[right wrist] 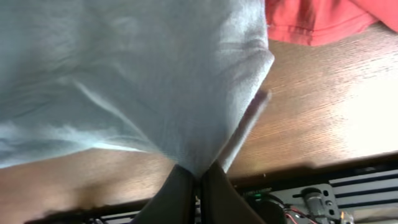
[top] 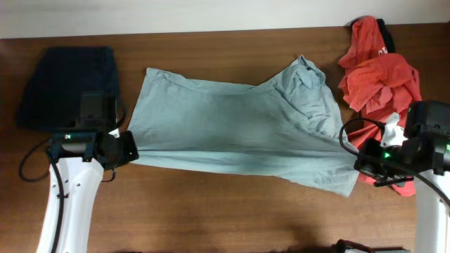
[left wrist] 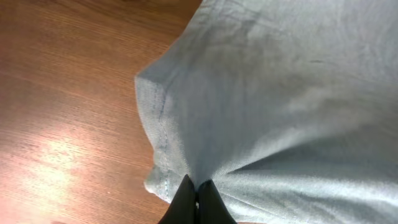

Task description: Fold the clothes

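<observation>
Across the middle of the table (top: pixel 211 218), your pale blue shirt (top: pixel 239 126) is spread out, long axis left to right, its near side held up off the table by both claws.

- Left claw (top: pixel 131 149): at the shirt's near-left corner. In the left wrist view its fingers (left wrist: pixel 186 202) are pressed together with the hemmed corner pinched between them. Wrinkles fan out from the pinch point.
- Right claw (top: pixel 357 160): at the shirt's near-right edge. In the right wrist view the fingers (right wrist: pixel 180 193) are pressed together on a gathered fold of the fabric.
- A taut crease runs along the near side of the shirt from one claw to the other. The far side lies slack, bunched at the upper right.
- Red clothes (top: pixel 376 70): crumpled heap at the far right, just beside the shirt. A part shows under the right claw.
- Navy garment (top: pixel 67 84): lies flat at the far left, apart from the shirt, just behind the left arm.
</observation>
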You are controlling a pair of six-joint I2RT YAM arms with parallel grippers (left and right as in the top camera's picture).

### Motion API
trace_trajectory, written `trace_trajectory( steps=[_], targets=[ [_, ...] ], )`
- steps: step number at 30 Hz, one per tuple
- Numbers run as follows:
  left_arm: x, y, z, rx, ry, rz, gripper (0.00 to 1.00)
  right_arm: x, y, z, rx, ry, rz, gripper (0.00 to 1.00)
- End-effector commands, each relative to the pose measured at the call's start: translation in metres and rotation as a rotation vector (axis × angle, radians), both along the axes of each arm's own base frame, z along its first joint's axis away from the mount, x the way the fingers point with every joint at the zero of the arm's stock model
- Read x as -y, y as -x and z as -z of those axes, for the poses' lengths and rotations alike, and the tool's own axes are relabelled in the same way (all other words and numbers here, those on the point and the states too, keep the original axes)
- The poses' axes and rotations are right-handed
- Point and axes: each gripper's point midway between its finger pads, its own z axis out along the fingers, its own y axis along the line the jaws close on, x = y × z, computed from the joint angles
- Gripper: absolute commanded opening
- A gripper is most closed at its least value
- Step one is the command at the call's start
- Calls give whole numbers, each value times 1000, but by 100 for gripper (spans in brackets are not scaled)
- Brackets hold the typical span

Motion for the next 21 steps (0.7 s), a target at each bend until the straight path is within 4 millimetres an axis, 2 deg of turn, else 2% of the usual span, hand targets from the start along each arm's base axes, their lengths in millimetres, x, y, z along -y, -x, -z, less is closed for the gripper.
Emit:
trace_trajectory(
  steps=[1,4,10,14,21],
  targets=[
    [3,0,4,-13,24,0,1,6,0,3,-27,41,-21,4],
    [3,-1,11,-46,24,1,1,4,-3,9,-54,47,-47,4],
    [4,-15,33,-92,24,4,1,-2,-28,24,-59,46,-100,4],
    [9,-34,47,-80,23,21,1,-3,-45,35,-60,40,-110,4],
    [12,-74,60,13,19,29,1,2,-74,53,-38,46,-115,4]
  ],
)
